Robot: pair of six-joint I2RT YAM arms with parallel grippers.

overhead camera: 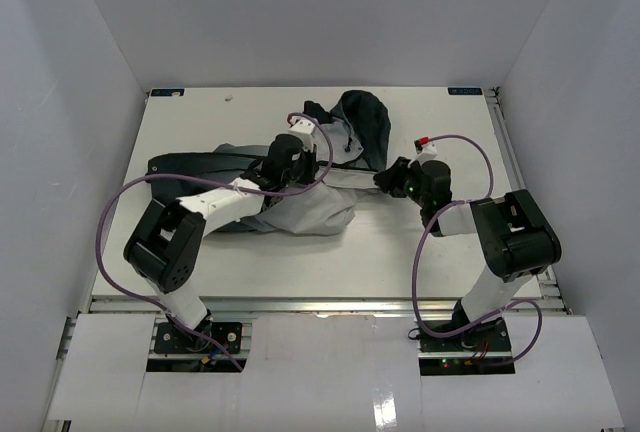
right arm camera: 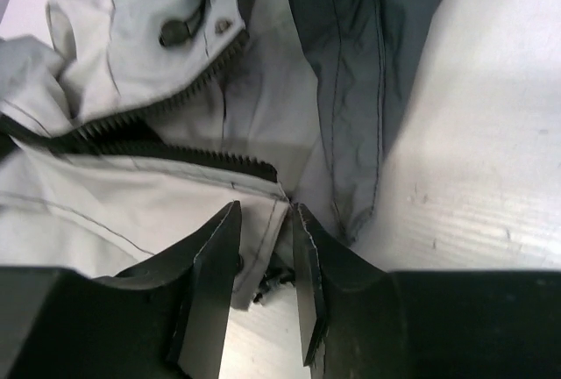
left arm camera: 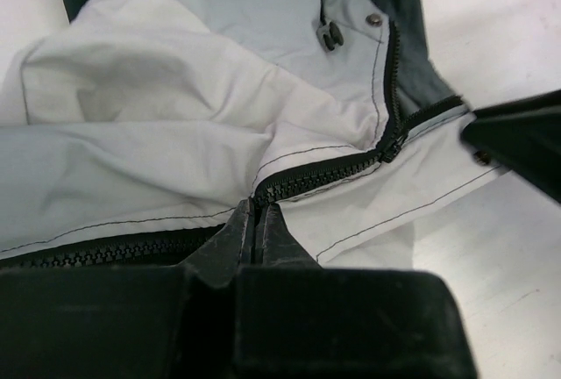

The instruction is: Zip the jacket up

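The jacket (overhead camera: 310, 210) lies crumpled mid-table, light grey panels up, with its dark hood (overhead camera: 362, 124) toward the back. My left gripper (overhead camera: 312, 144) is shut on the jacket, its fingertips (left arm camera: 247, 221) pinched together on the black zipper line (left arm camera: 324, 173). Farther along that line sits the slider (left arm camera: 391, 146). My right gripper (overhead camera: 383, 180) is at the jacket's right edge. In the right wrist view the right gripper (right arm camera: 265, 212) is open, its jaws on either side of a grey fabric corner (right arm camera: 259, 221) just below the end of a row of zipper teeth (right arm camera: 193, 155).
A dark sleeve (overhead camera: 190, 164) stretches left across the white table (overhead camera: 420, 262). A cord toggle (left arm camera: 331, 37) and a snap (left arm camera: 374, 19) lie on the grey collar. Walls enclose the table on three sides. The right arm's cable (overhead camera: 470, 147) loops above its wrist.
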